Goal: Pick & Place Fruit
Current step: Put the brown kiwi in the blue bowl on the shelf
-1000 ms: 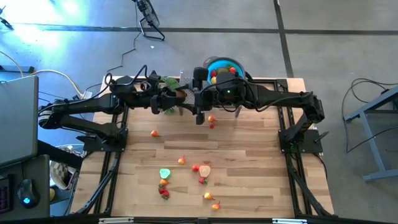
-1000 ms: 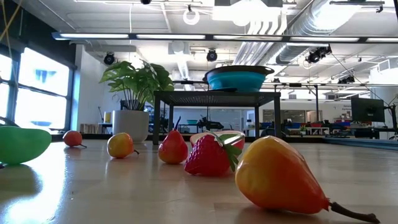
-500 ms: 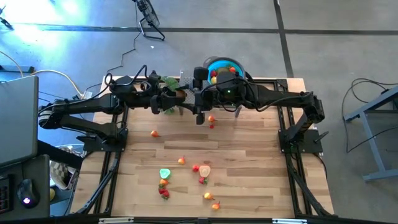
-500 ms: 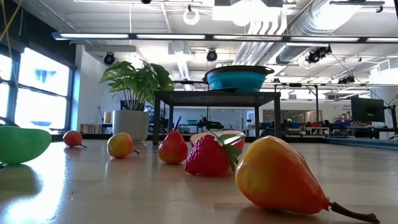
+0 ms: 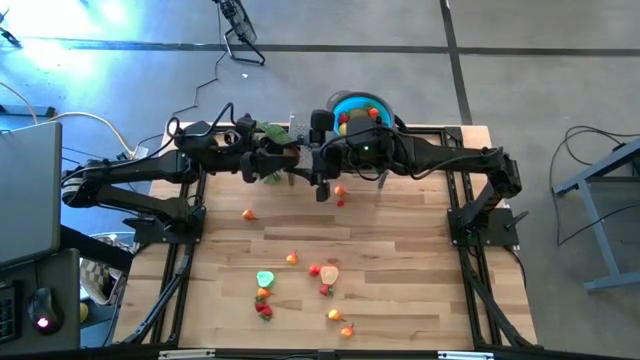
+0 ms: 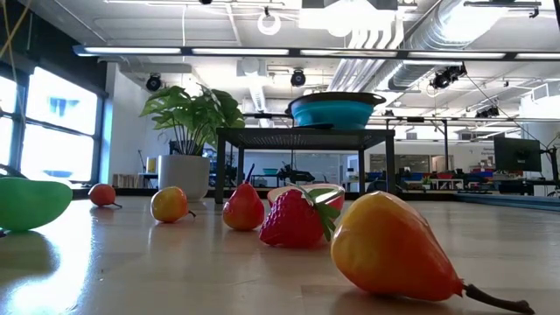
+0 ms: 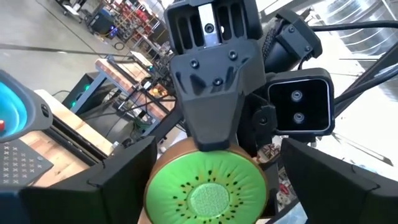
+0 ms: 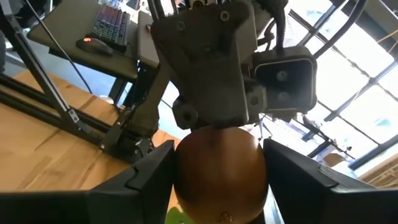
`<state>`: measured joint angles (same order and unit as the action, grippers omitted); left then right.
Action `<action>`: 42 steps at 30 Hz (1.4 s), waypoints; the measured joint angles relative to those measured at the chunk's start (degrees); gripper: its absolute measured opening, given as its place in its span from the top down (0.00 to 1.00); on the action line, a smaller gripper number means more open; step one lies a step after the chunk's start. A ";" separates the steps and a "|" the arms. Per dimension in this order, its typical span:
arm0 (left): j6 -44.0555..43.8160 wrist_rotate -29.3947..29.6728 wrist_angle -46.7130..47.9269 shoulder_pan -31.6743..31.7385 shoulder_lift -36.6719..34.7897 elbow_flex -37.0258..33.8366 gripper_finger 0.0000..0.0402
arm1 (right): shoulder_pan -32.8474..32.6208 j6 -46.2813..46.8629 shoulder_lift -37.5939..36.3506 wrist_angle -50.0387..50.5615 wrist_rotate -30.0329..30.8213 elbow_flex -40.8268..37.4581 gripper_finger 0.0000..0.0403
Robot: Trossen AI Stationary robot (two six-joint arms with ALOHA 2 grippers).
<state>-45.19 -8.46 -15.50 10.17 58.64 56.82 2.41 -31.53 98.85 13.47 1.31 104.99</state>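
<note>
Found both grippers nose to nose at the upper centre of the high view, high above the wooden table (image 5: pixel 400 260), with one fruit between them: a halved kiwi (image 7: pixel 205 193). Saw its green seeded face in the left wrist view, low in the frame, between the dark fingers of the left gripper (image 7: pixel 217 180); could not tell whether that gripper was gripping the kiwi or had let go. Saw the brown skin side in the right wrist view, with the right gripper (image 8: pixel 219 180) clamped on it, a finger pressed flush against each flank.

Noted the blue bowl (image 5: pixel 335 100) at the top centre of the high view, just above the grippers, with several red and yellow pieces (image 5: pixel 355 115) inside. Noted a leafy plant (image 5: pixel 270 135) just left of the bowl.

Counted more fruit loose on the table: two pieces (image 5: pixel 340 190) just below the grippers, one (image 5: pixel 247 213) left of centre, and a cluster at lower centre, among them a green piece (image 5: pixel 264 278) and a strawberry (image 5: pixel 265 311).
</note>
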 joint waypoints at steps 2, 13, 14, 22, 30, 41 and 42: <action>0.45 0.46 0.01 0.00 -0.21 0.00 0.16 | 0.00 0.23 0.00 0.17 0.46 -0.01 0.46; 2.97 2.74 4.30 5.42 -6.02 0.09 0.20 | 0.18 0.49 -0.33 4.13 6.18 -0.04 0.46; 2.97 2.76 5.18 5.89 -6.53 0.09 0.20 | 0.39 0.50 -0.33 4.61 6.92 -0.04 0.46; 3.56 3.31 9.08 6.82 -8.80 0.07 0.20 | 4.92 7.11 -0.33 9.74 7.64 -0.04 0.46; 6.43 3.51 9.64 6.82 -9.52 0.07 0.20 | 11.08 13.21 -0.37 14.69 5.04 -0.04 0.46; 6.56 3.53 9.64 6.71 -9.54 0.07 0.20 | 19.13 18.41 -0.37 25.57 -2.09 -0.04 0.47; 6.56 3.53 9.64 6.71 -9.54 0.07 0.20 | 19.83 18.42 -0.37 26.45 -2.66 -0.04 0.46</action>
<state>-38.63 -4.93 -5.87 16.88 49.10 56.88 22.24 -13.11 98.48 39.92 -1.35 104.95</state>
